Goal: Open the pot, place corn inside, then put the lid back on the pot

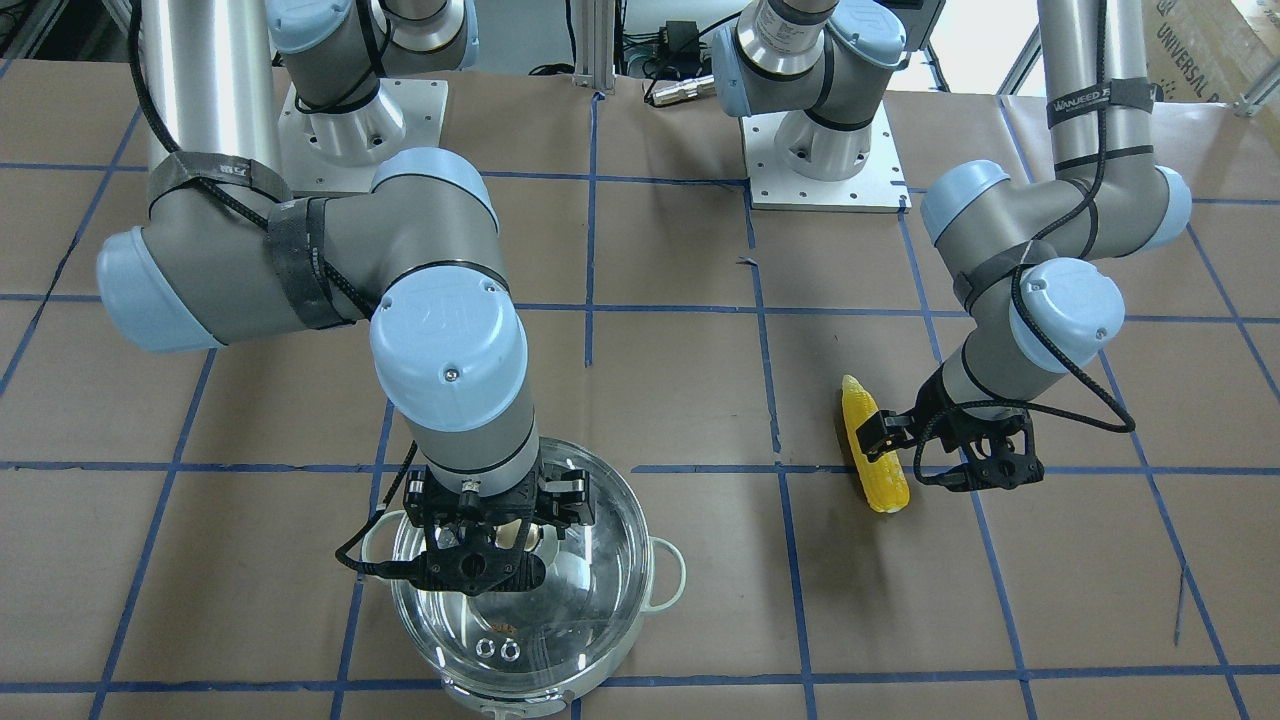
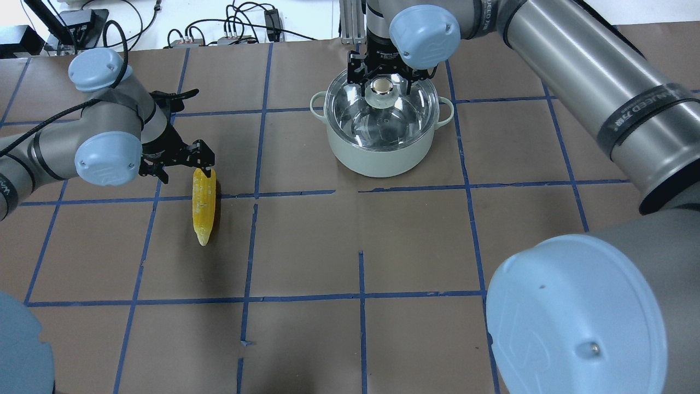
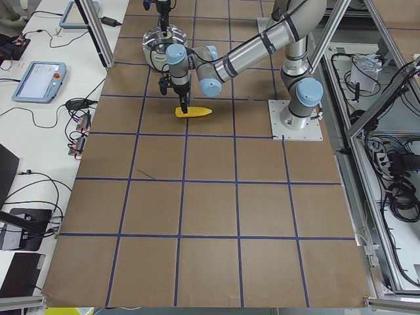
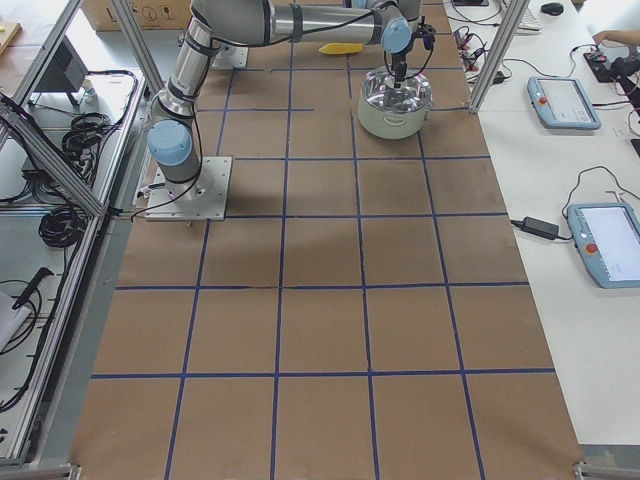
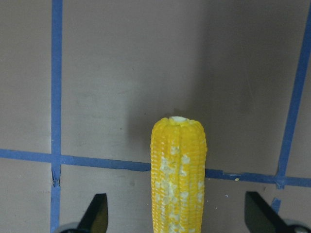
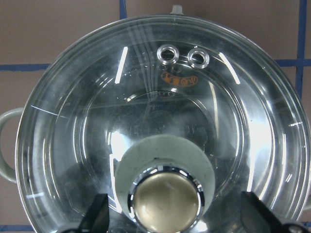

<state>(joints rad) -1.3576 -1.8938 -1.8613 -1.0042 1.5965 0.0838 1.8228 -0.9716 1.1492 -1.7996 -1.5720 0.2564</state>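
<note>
One pot point(image 2: 383, 156) wore one lid point(image 2: 402, 117); one corn point(image 2: 203, 205) lay on the worktop point(image 2: 328, 246). The right gripper point(image 6: 176, 213) stood spread around the knob point(image 6: 167, 196), the left gripper point(image 5: 177, 213) spread above the corn.

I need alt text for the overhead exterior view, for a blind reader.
The right pincer is open around the knob of the lid, which covers the pot; the left pincer is open over the blunt end of the corn.
</note>
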